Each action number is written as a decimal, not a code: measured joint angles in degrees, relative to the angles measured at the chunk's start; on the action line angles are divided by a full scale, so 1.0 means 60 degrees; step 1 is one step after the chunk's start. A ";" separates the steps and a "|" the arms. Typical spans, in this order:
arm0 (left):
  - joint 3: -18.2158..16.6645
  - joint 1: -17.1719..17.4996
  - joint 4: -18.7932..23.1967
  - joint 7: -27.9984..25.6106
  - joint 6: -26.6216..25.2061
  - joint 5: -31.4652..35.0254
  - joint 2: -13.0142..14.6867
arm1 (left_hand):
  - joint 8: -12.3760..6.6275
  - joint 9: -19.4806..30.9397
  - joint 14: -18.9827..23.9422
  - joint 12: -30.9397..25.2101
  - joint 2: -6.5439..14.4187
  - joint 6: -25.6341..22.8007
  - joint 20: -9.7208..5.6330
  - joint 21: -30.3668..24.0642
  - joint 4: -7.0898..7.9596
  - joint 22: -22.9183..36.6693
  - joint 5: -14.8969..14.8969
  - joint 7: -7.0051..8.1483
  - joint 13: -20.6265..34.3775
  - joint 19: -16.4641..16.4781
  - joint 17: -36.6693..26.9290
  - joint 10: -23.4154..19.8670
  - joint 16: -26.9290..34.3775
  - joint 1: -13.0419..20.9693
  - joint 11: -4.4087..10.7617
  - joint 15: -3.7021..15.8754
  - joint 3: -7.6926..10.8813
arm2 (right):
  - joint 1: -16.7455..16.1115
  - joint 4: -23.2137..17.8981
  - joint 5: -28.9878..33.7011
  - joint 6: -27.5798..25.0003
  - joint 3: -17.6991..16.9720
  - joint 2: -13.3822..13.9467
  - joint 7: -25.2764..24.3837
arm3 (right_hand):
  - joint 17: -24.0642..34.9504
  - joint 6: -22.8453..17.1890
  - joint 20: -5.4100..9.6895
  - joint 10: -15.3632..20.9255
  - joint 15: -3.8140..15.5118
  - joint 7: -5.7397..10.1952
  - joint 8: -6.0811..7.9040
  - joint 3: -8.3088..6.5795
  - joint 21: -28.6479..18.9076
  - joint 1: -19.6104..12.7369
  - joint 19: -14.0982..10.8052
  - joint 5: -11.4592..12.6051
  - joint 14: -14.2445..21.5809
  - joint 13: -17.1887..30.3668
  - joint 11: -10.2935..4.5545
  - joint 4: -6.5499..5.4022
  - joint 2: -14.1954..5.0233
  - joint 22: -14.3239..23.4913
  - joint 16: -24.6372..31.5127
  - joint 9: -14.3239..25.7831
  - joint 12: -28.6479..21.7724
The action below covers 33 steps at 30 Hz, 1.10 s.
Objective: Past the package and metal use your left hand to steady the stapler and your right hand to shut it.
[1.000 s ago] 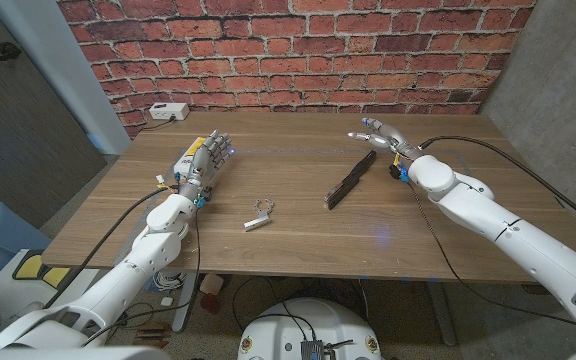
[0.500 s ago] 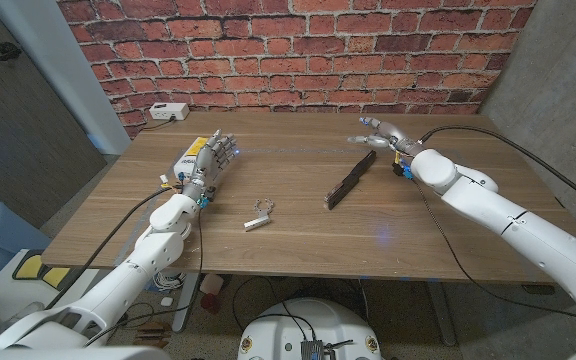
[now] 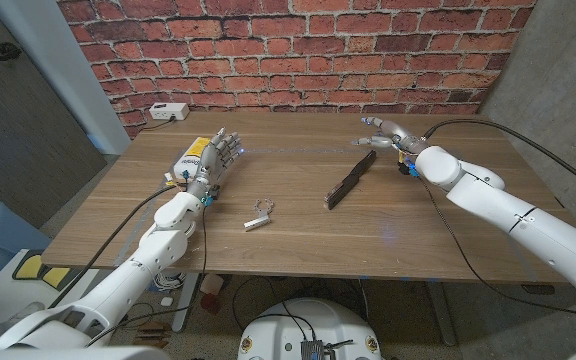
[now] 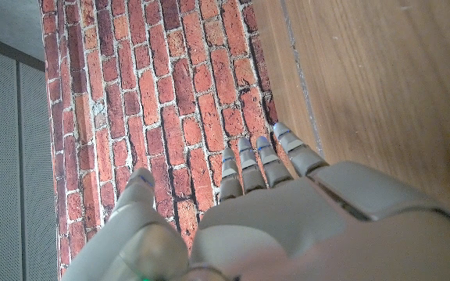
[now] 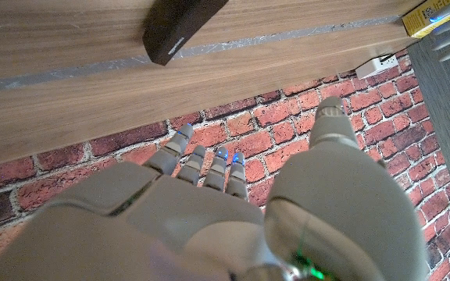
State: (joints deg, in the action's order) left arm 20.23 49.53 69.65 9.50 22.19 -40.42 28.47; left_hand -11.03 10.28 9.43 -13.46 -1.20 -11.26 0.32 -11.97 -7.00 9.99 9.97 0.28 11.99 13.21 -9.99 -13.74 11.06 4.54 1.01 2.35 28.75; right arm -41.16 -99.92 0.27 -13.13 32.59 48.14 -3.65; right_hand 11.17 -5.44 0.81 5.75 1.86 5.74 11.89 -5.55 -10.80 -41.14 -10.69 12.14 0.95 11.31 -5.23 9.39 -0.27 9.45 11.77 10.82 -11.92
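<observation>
The black stapler [image 3: 351,179] lies lengthwise right of the table's middle; its end [image 5: 182,27] also shows in the right wrist view. My right hand [image 3: 385,130] hovers just past the stapler's far end, fingers spread and holding nothing; its palm side faces the wrist camera. My left hand [image 3: 214,160] stands at the table's left, fingers level and apart, empty, in front of the yellow package [image 3: 190,157]. Its palm side shows against the brick wall. A small metal piece [image 3: 259,217] lies between the left hand and the stapler.
A white box [image 3: 169,111] with a cable sits at the table's far left corner, also seen in the right wrist view [image 5: 380,64]. The brick wall [image 3: 298,50] stands behind the table. Cables trail from both arms.
My left hand has edged forward and slightly right, beside the package. My right hand has turned a little in place. The stapler and metal piece have not moved.
</observation>
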 measured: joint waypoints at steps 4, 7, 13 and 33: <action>0.0030 0.0013 0.0002 -0.0039 0.0039 0.0033 -0.0063 | 0.0008 0.0000 0.0000 0.0000 0.0000 0.0014 0.0000 0.0000 0.0000 0.0000 0.0000 0.0010 0.0001 0.0000 0.0000 -0.0046 0.0000 0.0000 -0.0046 0.0000 0.0000 | 0.0117 0.0029 0.0192 -0.0042 0.0087 0.0029 0.0212 | 0.0000 0.0000 -0.0032 0.0000 0.0014 0.0000 0.0000 -0.0081 0.0000 -0.0149 -0.0032 0.0000 0.0014 0.0000 0.0000 0.0002 -0.0045 0.0000 0.0033 0.0000 0.0000; 0.0063 0.0026 0.0005 -0.0066 0.0044 0.0056 -0.0085 | 0.0075 -0.0001 0.0000 0.0000 0.0000 0.0236 0.0000 0.0000 0.0000 0.0000 0.0000 0.0063 0.0000 0.0000 0.0000 -0.0046 0.0000 0.0000 -0.0046 0.0000 0.0000 | 0.0213 0.0075 0.0344 -0.0066 0.0169 0.0046 0.0337 | 0.0000 -0.0025 0.0000 0.0038 -0.0001 -0.0025 0.0000 -0.0139 0.0000 -0.0278 -0.0063 0.0000 0.0105 0.0026 0.0038 0.0001 -0.0174 0.0000 0.0033 0.0000 0.0000; 0.0115 0.0076 0.0059 -0.0178 0.0040 0.0100 -0.0123 | 0.0112 -0.0001 -0.0001 0.0000 0.0000 0.0243 0.0000 0.0000 0.0000 0.0000 0.0000 0.0070 0.0001 0.0000 0.0000 -0.0046 0.0000 0.0000 -0.0045 0.0000 0.0000 | 0.0405 0.0146 0.0809 -0.0152 0.0373 0.0074 0.0495 | 0.0029 -0.0191 0.0139 0.0323 0.0048 -0.0192 0.0000 -0.0193 -0.0044 -0.0400 -0.0202 0.0000 0.0354 0.0049 0.0223 -0.0031 -0.0197 0.0000 0.0162 -0.0001 -0.0070; 0.0148 0.0184 0.0167 -0.0307 -0.0089 0.0106 -0.0148 | 0.0000 -0.0003 0.0564 -0.0159 0.0065 -0.0069 -0.0258 0.0000 -0.0038 -0.0022 0.0037 -0.0067 0.0001 0.0393 0.0000 -0.0613 0.0079 -0.0065 -0.0033 -0.0020 -0.0037 | 0.0926 0.0267 0.2049 -0.0303 0.0876 0.0150 0.1138 | 0.0072 -0.0477 0.0138 0.0541 0.0032 -0.0035 0.0074 -0.0450 -0.0045 -0.1042 -0.0201 -0.0073 0.0644 0.0138 0.0099 0.0079 -0.0363 0.0000 0.0265 -0.0002 -0.0149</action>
State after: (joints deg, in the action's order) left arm 21.12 50.63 70.65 7.66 21.66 -39.78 27.58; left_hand -11.04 10.26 12.81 -14.42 -0.81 -11.67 -1.23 -11.96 -7.23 9.86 10.19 -0.13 11.99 15.57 -9.99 -17.42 11.53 4.15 0.81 2.24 28.53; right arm -35.60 -98.32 12.57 -14.95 37.84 49.03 3.18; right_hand 11.60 -8.30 1.64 8.99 2.05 5.53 12.34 -8.25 -11.07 -47.39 -11.89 11.70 4.82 12.14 -4.63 9.87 -2.44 9.46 13.36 10.80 -12.81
